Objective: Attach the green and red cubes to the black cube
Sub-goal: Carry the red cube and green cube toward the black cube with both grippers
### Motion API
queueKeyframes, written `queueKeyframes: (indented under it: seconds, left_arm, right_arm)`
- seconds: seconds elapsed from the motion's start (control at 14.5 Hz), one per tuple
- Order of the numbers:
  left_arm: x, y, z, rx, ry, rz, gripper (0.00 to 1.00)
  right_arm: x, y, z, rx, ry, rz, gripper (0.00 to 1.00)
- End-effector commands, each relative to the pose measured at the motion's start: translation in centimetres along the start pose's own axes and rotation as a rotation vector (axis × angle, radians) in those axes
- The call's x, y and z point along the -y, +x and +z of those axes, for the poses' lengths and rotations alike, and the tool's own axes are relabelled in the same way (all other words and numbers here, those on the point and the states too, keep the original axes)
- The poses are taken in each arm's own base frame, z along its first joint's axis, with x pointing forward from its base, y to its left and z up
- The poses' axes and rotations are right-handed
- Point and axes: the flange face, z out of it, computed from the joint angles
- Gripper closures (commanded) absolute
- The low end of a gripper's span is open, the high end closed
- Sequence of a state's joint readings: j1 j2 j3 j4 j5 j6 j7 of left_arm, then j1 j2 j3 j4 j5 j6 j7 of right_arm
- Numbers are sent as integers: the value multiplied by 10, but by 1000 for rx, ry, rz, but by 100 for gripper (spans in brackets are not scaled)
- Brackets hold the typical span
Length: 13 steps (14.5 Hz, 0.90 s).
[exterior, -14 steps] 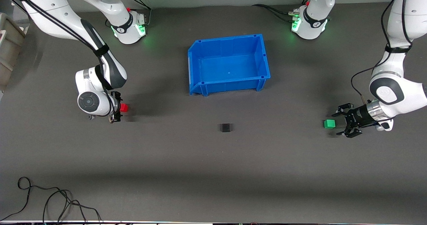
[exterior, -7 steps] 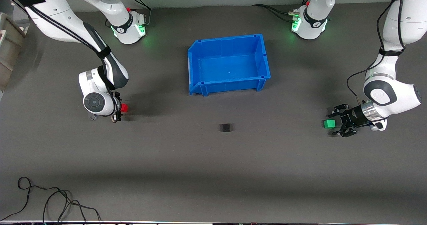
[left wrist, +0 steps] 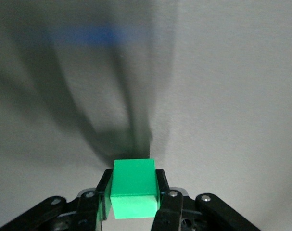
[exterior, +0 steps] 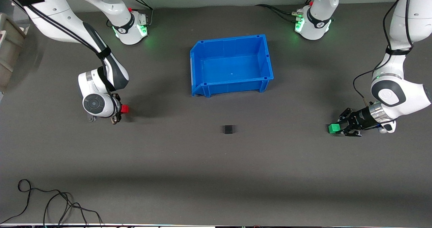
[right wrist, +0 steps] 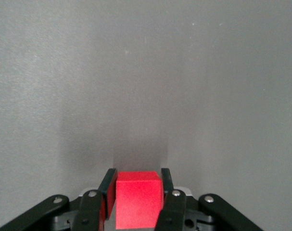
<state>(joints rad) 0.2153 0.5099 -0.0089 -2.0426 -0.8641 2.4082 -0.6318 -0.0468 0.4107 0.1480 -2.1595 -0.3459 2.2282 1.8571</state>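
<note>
Cable (exterior: 50,204): thin, black, looped; lies on the desk (exterior: 216,174) at the edge nearest the front camera, toward the right arm's end.

Black cube (exterior: 228,129): small, matte; sits alone on the desk about midway between the two arms' ends, nearer to the front camera than the bin. Well apart from both coloured cubes; nothing touches it.

Green cube (exterior: 333,128): bright green; toward the left arm's end of the desk, roughly level with the black cube. Clamped between the fingers (left wrist: 166,202) of the left gripper (exterior: 341,127), one finger against each side face in the left wrist view, where the cube (left wrist: 133,187) juts out past the fingertips. Whether it rests on the desk or hangs just above it cannot be told.

Red cube (exterior: 124,109): bright red; toward the right arm's end of the desk, slightly farther from the front camera than the black cube. Held between the fingers (right wrist: 167,192) of the right gripper (exterior: 118,110), which press on its two side faces in the right wrist view; the cube (right wrist: 138,197) projects forward of them. Contact with the desk cannot be told.

Bin (exterior: 202,86): blue plastic, open-topped, nothing inside; stands farther from the front camera than the black cube, between the two arm bases.
</note>
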Motion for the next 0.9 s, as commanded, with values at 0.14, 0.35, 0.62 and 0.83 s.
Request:
queueKeyframes:
  seconds: [0.14,0.35,0.62,0.83]
  left_arm:
    - [-49,-54,-21,52,-29,-36,92]
    - [-83,-122,-4,74,-20,-57,92]
    - [-91,-202,41,84,26,-108,93]
    - [-80,-254,85,59,47,-121,99]
  right_arm:
    - [19,-8,-41,-22,70,-42,77]
    - [18,-27,-56,-25,82,-89,77]
    - [24,-87,-109,14,176,-116,80]
    - [39,-125,-134,83,217,-95,79]
